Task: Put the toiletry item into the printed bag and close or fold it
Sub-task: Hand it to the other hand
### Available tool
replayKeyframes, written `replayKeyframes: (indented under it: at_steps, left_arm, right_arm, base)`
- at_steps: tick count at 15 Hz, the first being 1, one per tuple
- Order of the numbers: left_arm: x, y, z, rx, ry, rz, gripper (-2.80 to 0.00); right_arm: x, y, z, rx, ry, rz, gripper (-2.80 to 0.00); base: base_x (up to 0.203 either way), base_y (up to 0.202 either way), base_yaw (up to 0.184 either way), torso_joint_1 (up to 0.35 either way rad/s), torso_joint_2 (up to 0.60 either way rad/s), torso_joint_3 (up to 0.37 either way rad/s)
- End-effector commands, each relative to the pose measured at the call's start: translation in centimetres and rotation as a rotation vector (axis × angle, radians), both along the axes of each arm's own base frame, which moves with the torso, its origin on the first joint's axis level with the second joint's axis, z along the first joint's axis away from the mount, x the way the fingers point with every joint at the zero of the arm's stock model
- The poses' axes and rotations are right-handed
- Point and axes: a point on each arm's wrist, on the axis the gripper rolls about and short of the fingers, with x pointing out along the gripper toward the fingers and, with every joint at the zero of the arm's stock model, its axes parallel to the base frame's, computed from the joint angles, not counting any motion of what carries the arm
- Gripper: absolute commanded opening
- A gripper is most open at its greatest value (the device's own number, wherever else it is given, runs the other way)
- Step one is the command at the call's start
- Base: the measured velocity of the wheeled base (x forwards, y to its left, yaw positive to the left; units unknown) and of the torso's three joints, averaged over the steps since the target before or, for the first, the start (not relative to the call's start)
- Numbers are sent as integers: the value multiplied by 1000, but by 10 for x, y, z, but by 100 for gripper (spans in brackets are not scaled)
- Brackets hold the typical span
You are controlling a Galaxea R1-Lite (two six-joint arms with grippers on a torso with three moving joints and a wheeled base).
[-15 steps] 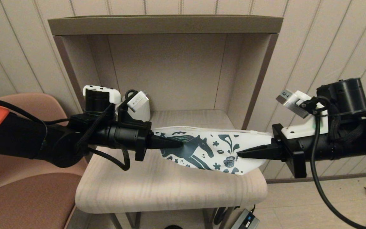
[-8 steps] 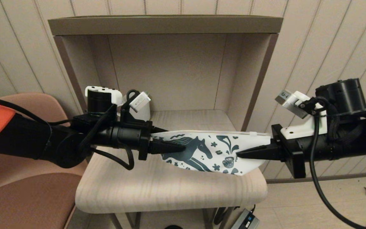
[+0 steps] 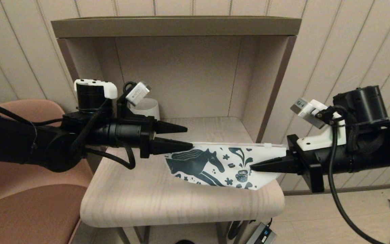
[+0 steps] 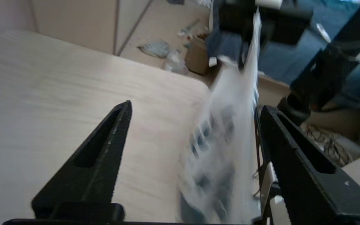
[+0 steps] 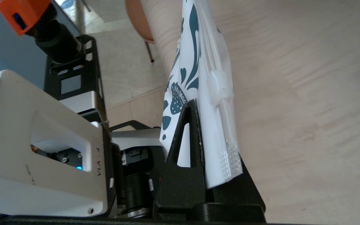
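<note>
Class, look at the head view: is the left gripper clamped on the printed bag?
No: the left gripper is open beside the printed bag, which only the right gripper pinches.

one printed bag (image 3: 215, 164), one mug (image 3: 149, 107)

head view: high, looking forward and down at shelf board (image 3: 168, 200), both arms in frame
left wrist: close behind fingers, low along board toward its right edge
right wrist: close behind fingers
shared: printed bag (image 3: 212, 164) (image 4: 220, 150) (image 5: 211, 103), board
</note>
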Motion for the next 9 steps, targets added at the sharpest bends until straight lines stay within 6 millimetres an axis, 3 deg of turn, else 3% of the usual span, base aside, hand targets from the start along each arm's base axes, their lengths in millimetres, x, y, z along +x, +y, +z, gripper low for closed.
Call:
replayKeyframes:
  at_steps: [1,3,5,9]
  left_arm:
    - [-2,3,9,-14,-15,0,0]
    - [-3,1,12,-17,-23,-3,0]
    - [-9,-18,16,-20,-35,-40,0]
    - [-13,-27,14,-14,-39,-22,0]
  right_arm:
    - [0,6,-4,-3,13,24,-280]
    - [-1,9,-4,-3,18,39,-280]
    - [-6,26,-6,-17,21,85,-280]
    - [10,60,-14,-80,27,103,-280]
  base:
    - [0,0,0,0,0,0]
    - [0,0,0,0,0,0]
    - [0,0,0,0,0,0]
    - [0,0,0,0,0,0]
